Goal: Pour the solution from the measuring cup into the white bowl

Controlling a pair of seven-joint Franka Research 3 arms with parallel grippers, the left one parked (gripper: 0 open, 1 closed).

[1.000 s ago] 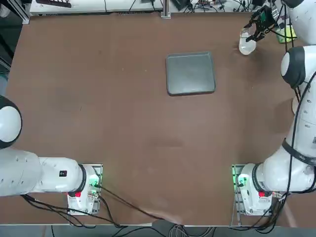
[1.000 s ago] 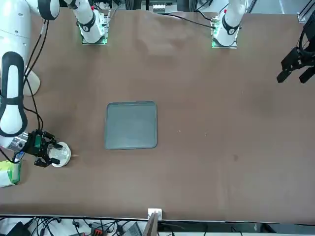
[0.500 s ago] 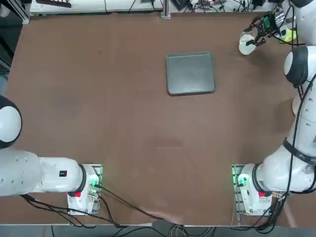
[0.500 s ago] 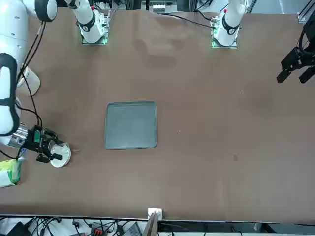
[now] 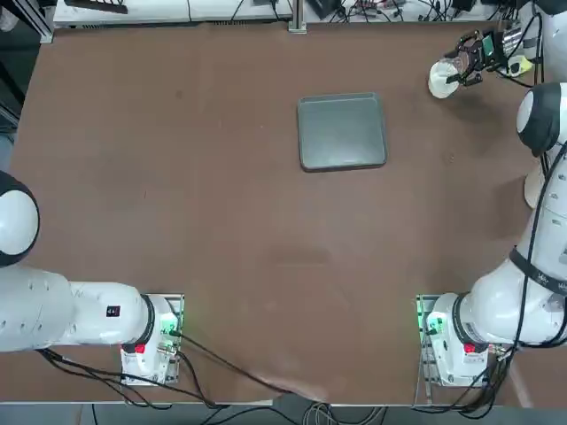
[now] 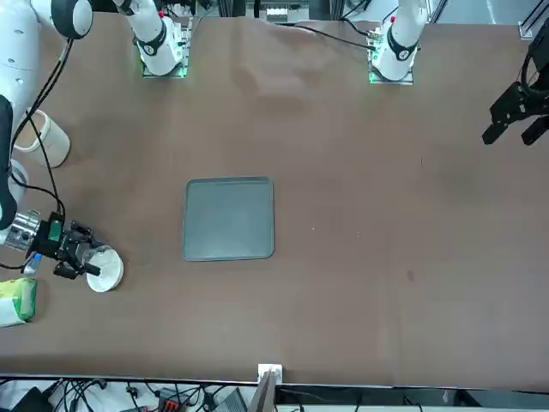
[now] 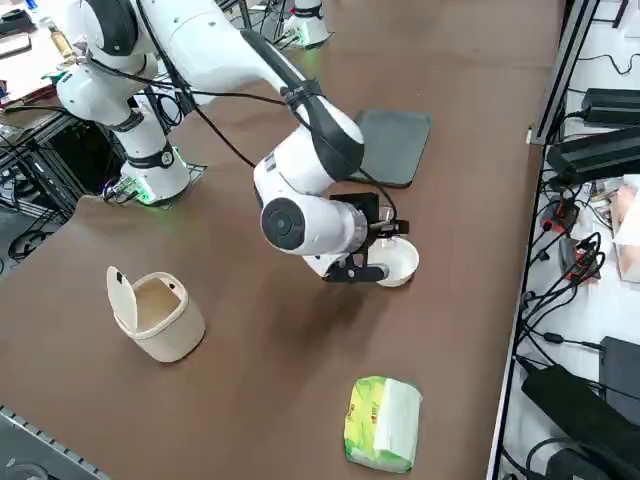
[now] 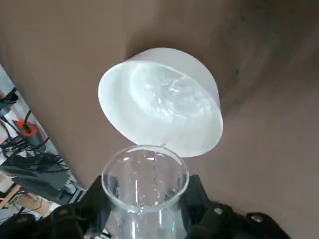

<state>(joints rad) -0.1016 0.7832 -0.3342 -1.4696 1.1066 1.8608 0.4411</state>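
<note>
wrist swung outward, cup tipped at the bowl

since a second ago the right gripper (image 8: 144, 219) has been carried toward the table's edge. its fingers are clamped on the measuring cup (image 8: 144, 184), held tilted just beside the white bowl (image 8: 164, 99), which sits near the table's far right corner.

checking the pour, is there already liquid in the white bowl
Yes, the wrist view shows clear liquid glinting inside the white bowl, with the measuring cup tipped at its rim in the right end effector.
</note>
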